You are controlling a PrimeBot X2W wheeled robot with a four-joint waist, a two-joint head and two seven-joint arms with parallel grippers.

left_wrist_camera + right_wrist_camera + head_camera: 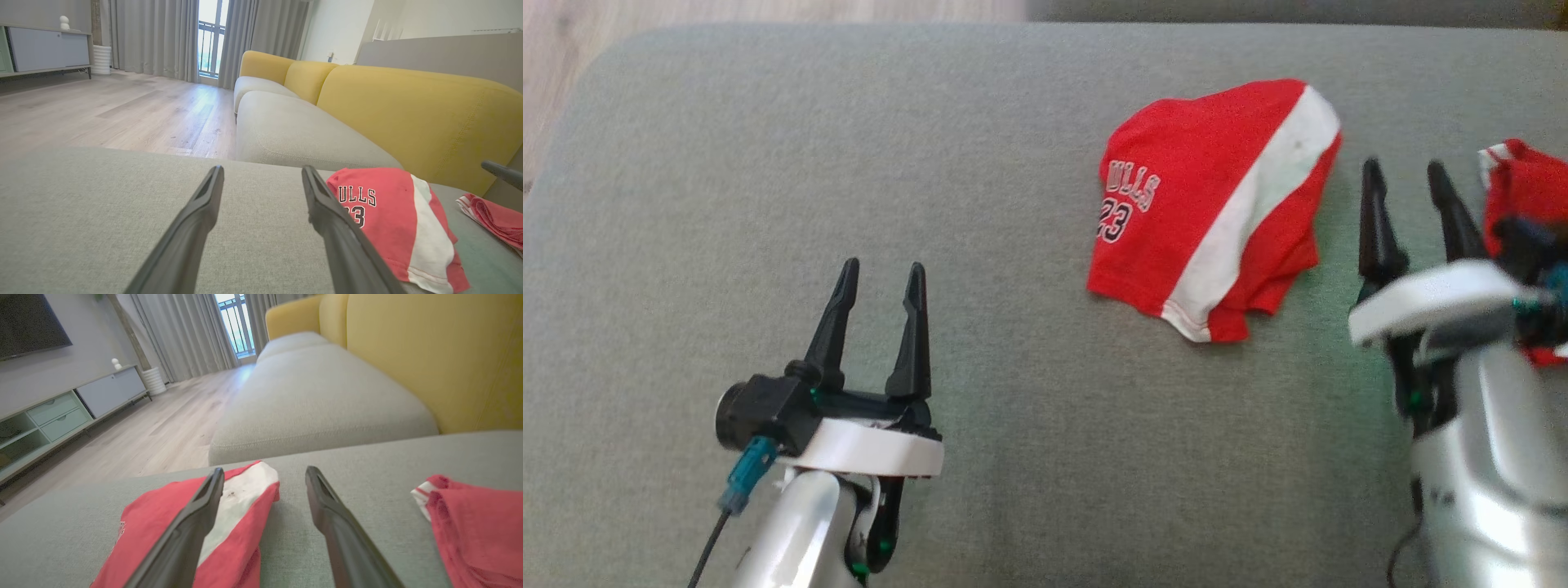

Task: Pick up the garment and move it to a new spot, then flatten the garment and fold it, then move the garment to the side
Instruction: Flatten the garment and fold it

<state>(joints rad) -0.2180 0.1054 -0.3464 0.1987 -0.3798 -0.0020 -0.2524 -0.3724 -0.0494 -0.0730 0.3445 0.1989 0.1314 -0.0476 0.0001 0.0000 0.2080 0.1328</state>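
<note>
Cushion (768, 163) of grey fabric is spanning the head view. The garment (1209, 204), red with a white stripe and the number 23, is lying rumpled at upper right of centre; a second red cloth (1531, 184) is sitting at the right edge. The left gripper (884, 268), lower left, and the right gripper (1404, 166), just right of the garment, are both hovering with fingers spread, gripping nothing. The garment is appearing light, soft and limp; its upper right corner is likely offering the best pinch.
</note>
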